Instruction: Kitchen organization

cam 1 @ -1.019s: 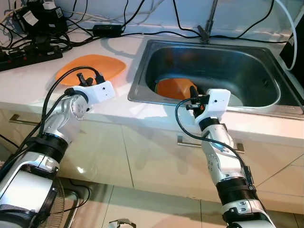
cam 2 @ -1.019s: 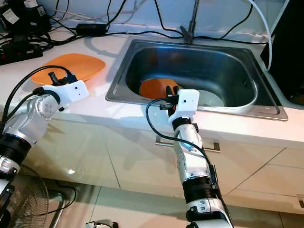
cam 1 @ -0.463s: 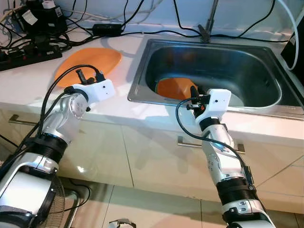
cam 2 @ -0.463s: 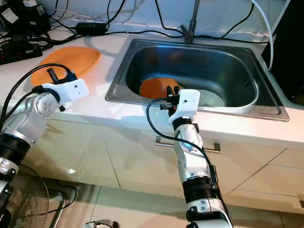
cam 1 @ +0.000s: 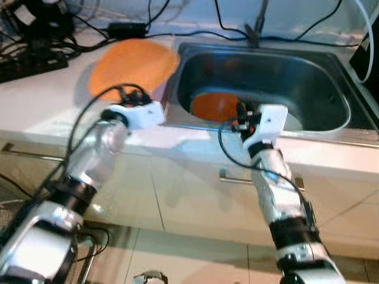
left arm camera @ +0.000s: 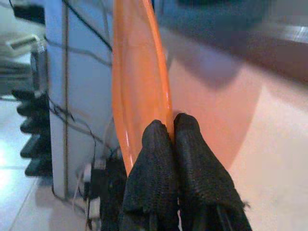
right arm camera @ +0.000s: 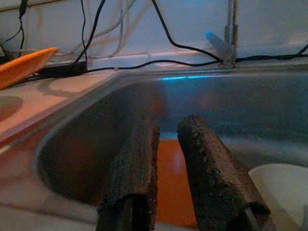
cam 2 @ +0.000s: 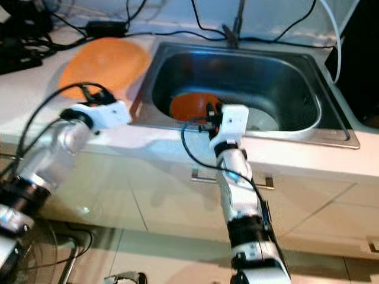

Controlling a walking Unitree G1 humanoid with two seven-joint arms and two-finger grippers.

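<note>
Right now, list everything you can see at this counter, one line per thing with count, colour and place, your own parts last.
Plate: one, orange, over the counter left of the sink, its rim pinched by the left gripper.
Bowl: one, orange, inside the sink at its near left.
White dish: one, white, on the sink bottom right of the bowl.
Sink: one, steel, set into the counter.
Faucet: one, metal, behind the sink.
Counter: one, white, with cabinet fronts below.
Cables: several, black, along the back wall; dark electronics at far left.
Fan: one, wire guard, on the floor at lower left.
Left gripper: shut on the plate's rim.
Right gripper: slightly open, at the sink's near edge above the bowl.
</note>
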